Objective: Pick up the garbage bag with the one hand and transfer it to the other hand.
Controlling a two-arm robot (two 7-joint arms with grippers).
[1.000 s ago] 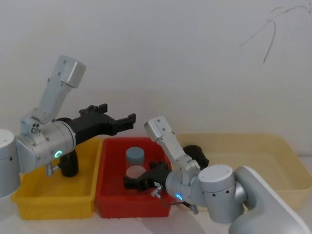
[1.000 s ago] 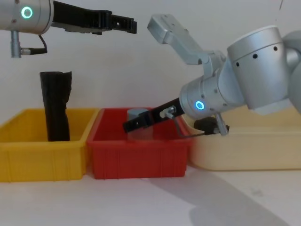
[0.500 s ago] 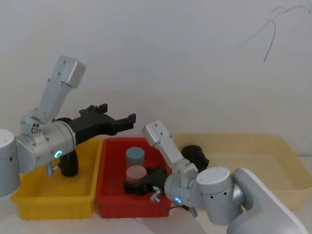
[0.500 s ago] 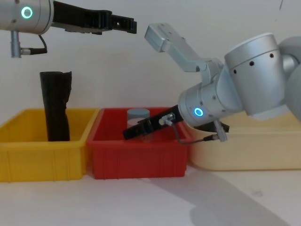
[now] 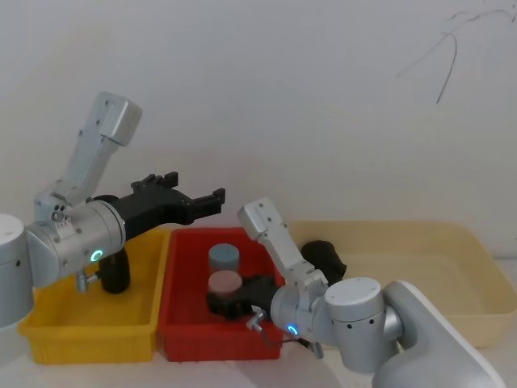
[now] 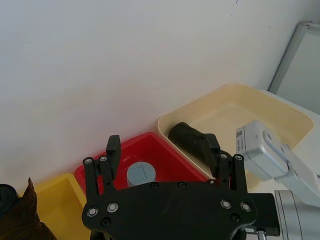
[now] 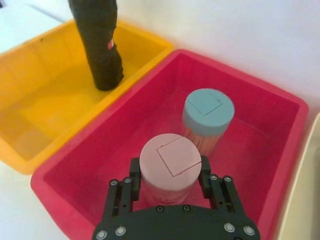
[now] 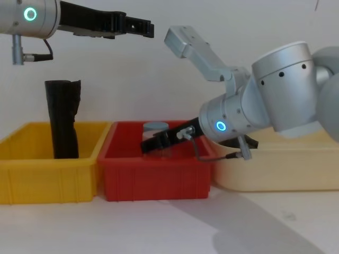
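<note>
The garbage bag (image 5: 323, 257), a smooth black roll, lies at the left end of the cream tray (image 5: 452, 242), seen also from the left wrist (image 6: 187, 140). My right gripper (image 5: 222, 301) is down inside the red bin (image 5: 182, 339), not at the bag. It is closed on a pink-lidded canister (image 7: 170, 162). My left gripper (image 5: 194, 187) hangs open and empty high over the edge between the yellow and red bins (image 8: 148, 26).
A blue-lidded canister (image 7: 208, 111) stands behind the pink one in the red bin. A ragged-topped black roll (image 8: 62, 119) stands upright in the yellow bin (image 5: 81, 323). A wall runs close behind the bins. The cream tray's right part is bare.
My right gripper has only shifted slightly in the red bin, at the pink-lidded canister. The left arm and the garbage bag have stayed still.
</note>
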